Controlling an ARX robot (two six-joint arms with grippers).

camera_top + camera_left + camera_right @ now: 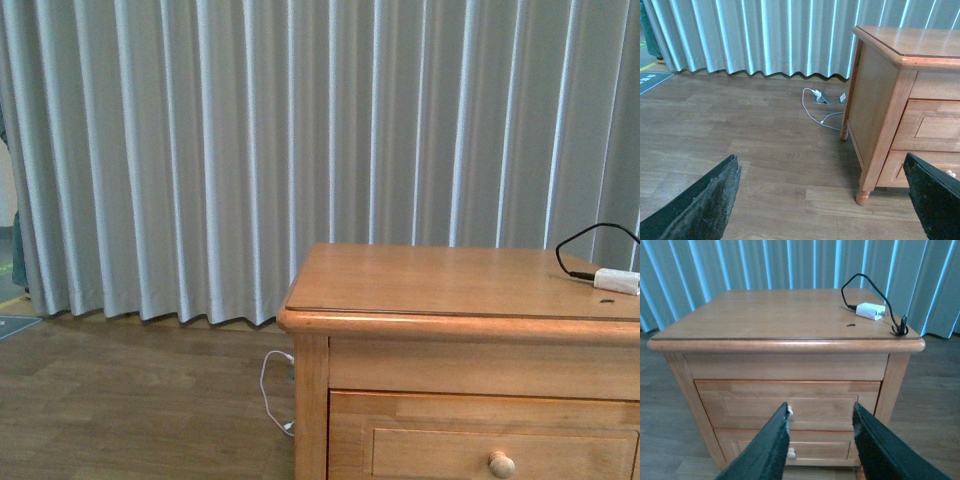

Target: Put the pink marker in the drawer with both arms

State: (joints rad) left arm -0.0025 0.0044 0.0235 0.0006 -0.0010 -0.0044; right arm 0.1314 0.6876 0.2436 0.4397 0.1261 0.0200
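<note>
Currently drawer (787, 412) closed, right gripper (821, 420) spread open facing it, knob (789, 412) beside one finger. Left gripper (825, 200) wide open above floor (740, 135). White plug (870, 310) on cabinet top (775, 315).

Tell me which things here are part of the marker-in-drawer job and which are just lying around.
Job: top drawer, shut; left gripper and right gripper, both open and empty. No pink marker in view.

Lying about: white plug on the cabinet top; white floor cable.

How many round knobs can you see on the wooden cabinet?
2. The upper knob sits on the top drawer, the lower knob on the drawer below, both partly behind the right gripper.
</note>
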